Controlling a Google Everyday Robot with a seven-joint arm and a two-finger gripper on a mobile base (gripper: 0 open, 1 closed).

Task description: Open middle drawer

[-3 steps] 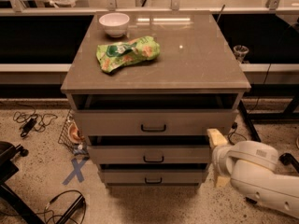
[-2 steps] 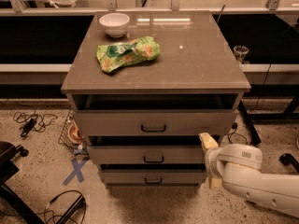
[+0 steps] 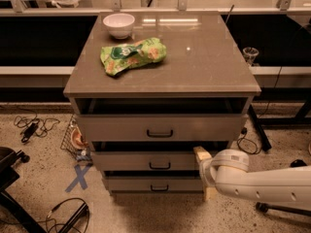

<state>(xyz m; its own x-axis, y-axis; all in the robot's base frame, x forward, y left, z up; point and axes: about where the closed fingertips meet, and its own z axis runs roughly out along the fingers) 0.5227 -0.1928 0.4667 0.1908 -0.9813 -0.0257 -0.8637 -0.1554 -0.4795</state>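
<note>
The grey-taupe cabinet (image 3: 160, 81) has three stacked drawers. The middle drawer (image 3: 131, 161) is the low flat front with a small black bar handle (image 3: 160, 165) at its centre, and a dark gap shows above it. My gripper (image 3: 206, 174) is at the right end of that front, right of the handle. It is open: one tan finger (image 3: 201, 154) lies by the drawer's upper right corner and the other by the bottom drawer's right end. Nothing is held between them. The white arm (image 3: 257, 181) reaches in from the lower right.
Above is a taller drawer front (image 3: 121, 128), below a narrow one (image 3: 131, 184). A white bowl (image 3: 119, 24) and a green snack bag (image 3: 132, 55) lie on the cabinet top. Cables (image 3: 31, 126), a blue floor cross (image 3: 79, 177) and a wire basket (image 3: 74, 139) are at the left.
My gripper and arm have moved left, from beside the cabinet to the right end of the middle drawer front. The drawers look unmoved.
</note>
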